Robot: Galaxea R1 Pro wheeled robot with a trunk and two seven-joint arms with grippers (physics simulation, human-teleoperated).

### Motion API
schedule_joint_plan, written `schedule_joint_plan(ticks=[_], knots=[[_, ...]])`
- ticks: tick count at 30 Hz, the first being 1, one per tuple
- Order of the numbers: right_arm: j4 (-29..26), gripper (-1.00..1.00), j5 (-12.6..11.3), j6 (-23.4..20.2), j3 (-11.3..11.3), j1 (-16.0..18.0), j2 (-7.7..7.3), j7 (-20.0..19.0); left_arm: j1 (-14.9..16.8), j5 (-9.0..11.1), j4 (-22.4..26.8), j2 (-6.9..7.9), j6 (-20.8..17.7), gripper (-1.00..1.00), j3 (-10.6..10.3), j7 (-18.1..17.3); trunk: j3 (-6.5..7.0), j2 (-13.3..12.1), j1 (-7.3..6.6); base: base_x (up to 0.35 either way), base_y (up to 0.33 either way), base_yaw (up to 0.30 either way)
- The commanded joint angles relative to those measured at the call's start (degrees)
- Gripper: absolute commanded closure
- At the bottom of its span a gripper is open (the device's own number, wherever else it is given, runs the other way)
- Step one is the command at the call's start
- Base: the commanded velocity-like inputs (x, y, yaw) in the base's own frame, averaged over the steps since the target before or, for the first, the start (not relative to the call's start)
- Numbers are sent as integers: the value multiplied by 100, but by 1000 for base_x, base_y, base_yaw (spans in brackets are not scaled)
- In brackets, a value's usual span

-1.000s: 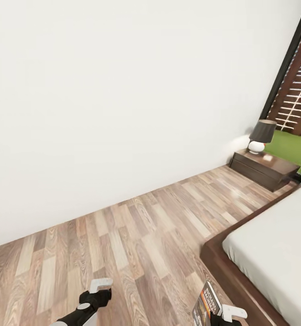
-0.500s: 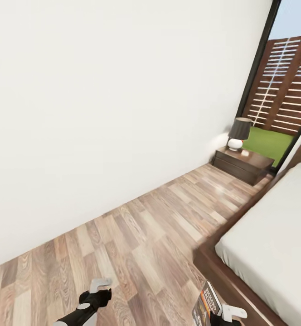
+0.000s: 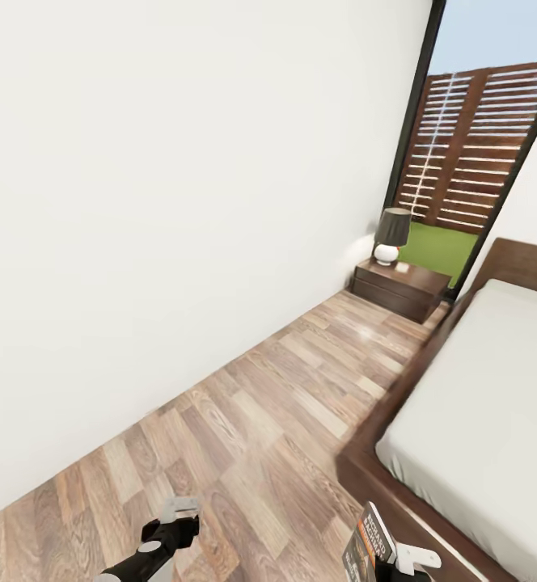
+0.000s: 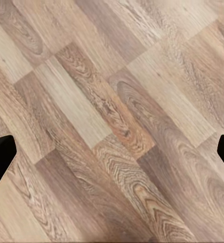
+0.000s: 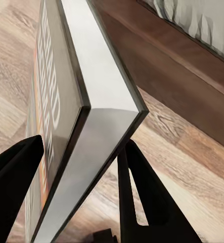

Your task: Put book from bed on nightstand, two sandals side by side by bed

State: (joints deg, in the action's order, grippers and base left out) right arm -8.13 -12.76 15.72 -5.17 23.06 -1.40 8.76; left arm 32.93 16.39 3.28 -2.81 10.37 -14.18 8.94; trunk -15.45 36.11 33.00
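My right gripper (image 3: 386, 562) is shut on the book (image 3: 365, 543), a thick dark hardcover with an orange band, held upright at the head view's bottom edge. In the right wrist view the book (image 5: 81, 116) sits edge-on between the two black fingers (image 5: 142, 197). The bed (image 3: 487, 420), pale grey mattress on a dark wooden frame, lies to the right. A dark brown nightstand (image 3: 398, 289) stands far ahead against the wall by the window. My left gripper (image 3: 175, 517) hangs open over the plank floor, its dark fingertips (image 4: 0, 157) wide apart. The sandals are out of view.
A lamp (image 3: 391, 236) with a dark shade and white base stands on the nightstand. A white wall (image 3: 179, 202) runs along the left. A strip of wood floor (image 3: 285, 404) leads between wall and bed. A dark-framed window (image 3: 479, 153) shows a slatted fence and grass.
The whole head view has swung: the nightstand, window and bed have shifted left and more of the fence shows. Both grippers and the held book keep their places in the picture.
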Motion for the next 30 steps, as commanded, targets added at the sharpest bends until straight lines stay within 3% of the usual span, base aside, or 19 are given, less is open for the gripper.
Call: schedule_joint_plan(ticks=[1, 30], knots=[[5, 100, -51, 19, -51, 6, -1, 21, 3, 48, -3, 0, 16, -100, -50, 20, -5, 6, 4, 261, 236, -284], [5, 100, -51, 19, -50, 6, -1, 21, 3, 43, -3, -1, 18, -100, -57, 20, 129, 6, 4, 255, 240, -273]])
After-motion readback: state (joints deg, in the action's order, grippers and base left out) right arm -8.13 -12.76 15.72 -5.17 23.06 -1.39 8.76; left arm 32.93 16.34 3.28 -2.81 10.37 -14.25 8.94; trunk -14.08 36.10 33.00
